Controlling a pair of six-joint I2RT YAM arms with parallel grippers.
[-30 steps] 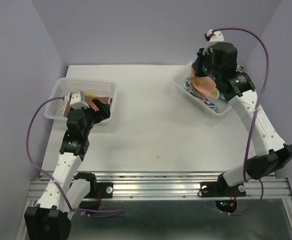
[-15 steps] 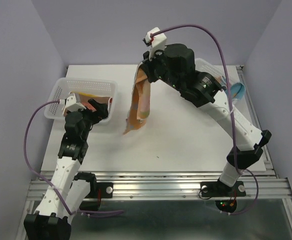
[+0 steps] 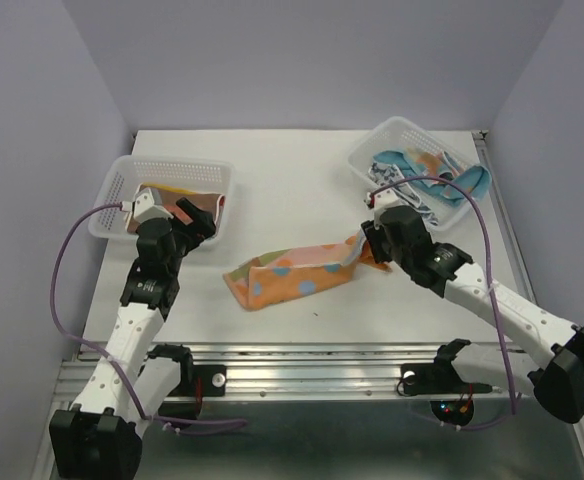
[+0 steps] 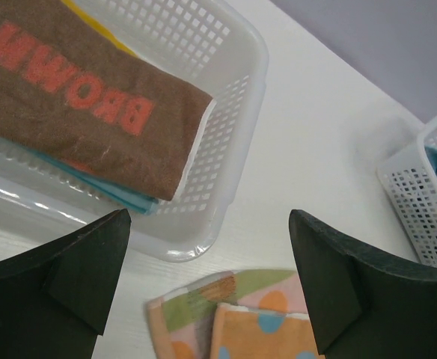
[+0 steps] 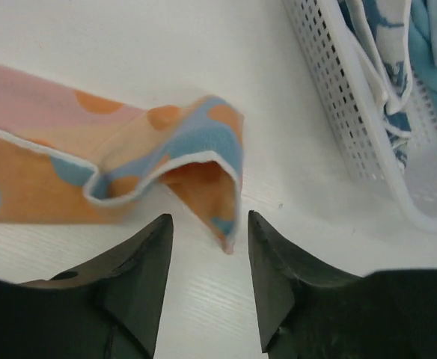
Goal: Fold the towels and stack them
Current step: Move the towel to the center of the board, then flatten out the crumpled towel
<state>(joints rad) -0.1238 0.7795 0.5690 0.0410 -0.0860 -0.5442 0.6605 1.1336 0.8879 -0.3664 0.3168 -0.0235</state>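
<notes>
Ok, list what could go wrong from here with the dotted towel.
1. The dotted towel lies bunched, its end curled up; folding it unflattened could lock in creases.
2. The right claw stands open with that curled corner just off its tips; closing may pinch several layers or miss.
3. The white basket sits close beside that claw; a sideways sweep might bump it.

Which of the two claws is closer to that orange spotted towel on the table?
Right. The right gripper sits open at the right end of the towel; the left gripper hangs by the basket, apart from it.
</notes>
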